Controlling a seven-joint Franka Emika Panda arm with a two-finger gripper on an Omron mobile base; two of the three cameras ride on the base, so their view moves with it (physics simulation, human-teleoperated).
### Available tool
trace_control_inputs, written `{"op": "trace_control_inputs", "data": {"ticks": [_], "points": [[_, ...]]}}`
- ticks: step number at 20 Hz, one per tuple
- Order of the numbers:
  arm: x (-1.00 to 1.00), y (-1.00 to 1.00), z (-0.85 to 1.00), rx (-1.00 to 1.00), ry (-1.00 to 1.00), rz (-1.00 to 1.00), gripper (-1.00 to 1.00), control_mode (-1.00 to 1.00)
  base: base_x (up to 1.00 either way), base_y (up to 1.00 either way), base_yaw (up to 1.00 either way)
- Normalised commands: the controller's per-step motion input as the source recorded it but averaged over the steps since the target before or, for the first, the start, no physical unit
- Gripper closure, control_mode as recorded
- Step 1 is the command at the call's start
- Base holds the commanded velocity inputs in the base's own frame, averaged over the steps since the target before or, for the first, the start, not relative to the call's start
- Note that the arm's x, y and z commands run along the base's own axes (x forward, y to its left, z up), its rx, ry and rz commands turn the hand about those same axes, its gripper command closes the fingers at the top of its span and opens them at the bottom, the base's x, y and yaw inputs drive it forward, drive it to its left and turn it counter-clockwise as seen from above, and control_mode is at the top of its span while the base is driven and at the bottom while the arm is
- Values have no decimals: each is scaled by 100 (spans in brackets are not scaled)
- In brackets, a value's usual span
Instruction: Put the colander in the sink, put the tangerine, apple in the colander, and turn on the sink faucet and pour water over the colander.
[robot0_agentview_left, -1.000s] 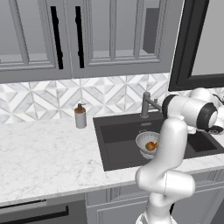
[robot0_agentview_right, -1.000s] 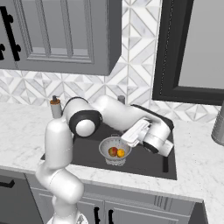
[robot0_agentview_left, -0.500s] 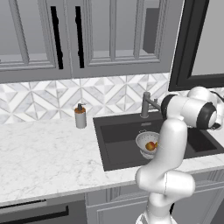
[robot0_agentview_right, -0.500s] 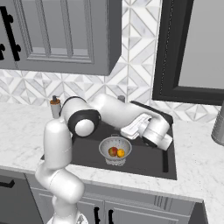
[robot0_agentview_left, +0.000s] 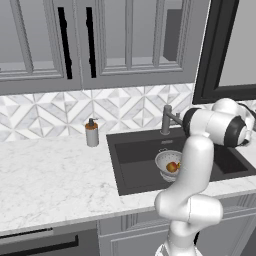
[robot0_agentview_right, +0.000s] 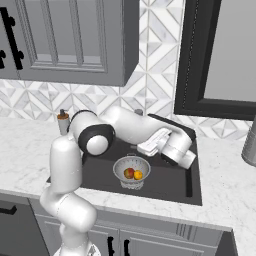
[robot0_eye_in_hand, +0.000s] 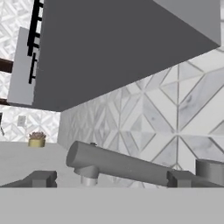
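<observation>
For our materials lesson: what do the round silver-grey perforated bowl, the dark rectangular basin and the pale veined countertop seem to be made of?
Round silver-grey perforated bowl: probably polished metal, judging by its pale sheen and holes. Dark rectangular basin: matte dark grey with no gloss, perhaps composite or coated metal. Pale veined countertop: looks like smooth marble, white with grey veins.

arm links (robot0_agentview_left: 192, 165): glossy white, smooth rounded tubular segments, thick and bulbous at the bends.
joints (robot0_agentview_right: 97, 139): dark grey to black circular end caps and bands set between the white links.
base column (robot0_agentview_right: 67, 212): white, rounded, widening at the lower left of the right base view.
hand (robot0_agentview_right: 172, 145): white blocky housing with a dark underside.
finger tips (robot0_eye_in_hand: 41, 178): small, dark grey, square-edged blocks.
</observation>
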Motion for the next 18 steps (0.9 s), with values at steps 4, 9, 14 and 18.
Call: {"op": "trace_control_inputs", "data": {"ticks": [4, 9, 14, 18], "points": [[16, 2, 2, 3, 0, 0, -100, -100, 0, 0, 0], [23, 5, 0, 2, 0, 0, -100, -100, 0, 0, 0], [35, 2, 0, 0, 0, 0, -100, -100, 0, 0, 0], [45, 0, 0, 0, 0, 0, -100, -100, 0, 0, 0]]}}
